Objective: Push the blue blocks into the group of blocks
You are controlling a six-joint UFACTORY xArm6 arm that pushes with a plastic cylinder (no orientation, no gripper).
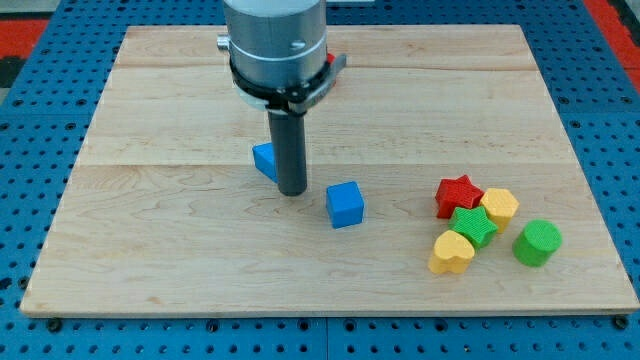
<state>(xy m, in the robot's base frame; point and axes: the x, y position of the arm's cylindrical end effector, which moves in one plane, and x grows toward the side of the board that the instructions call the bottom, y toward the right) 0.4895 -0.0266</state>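
My tip (pixel 292 190) touching partly hidden blue block (pixel 264 159); blue cube (pixel 345 204) just right

Lab-style robot test bench, not a home or shop. Evidence: pale wooden board (pixel 330 290) used as a work surface, lying on a blue perforated base plate (pixel 40 120) with a regular hole grid showing past the board's left, right and bottom edges. A red patch (pixel 25 25) of surface sits beyond the board's top-left corner. Grey cylindrical arm housing (pixel 277 40) hangs above the board's top edge.
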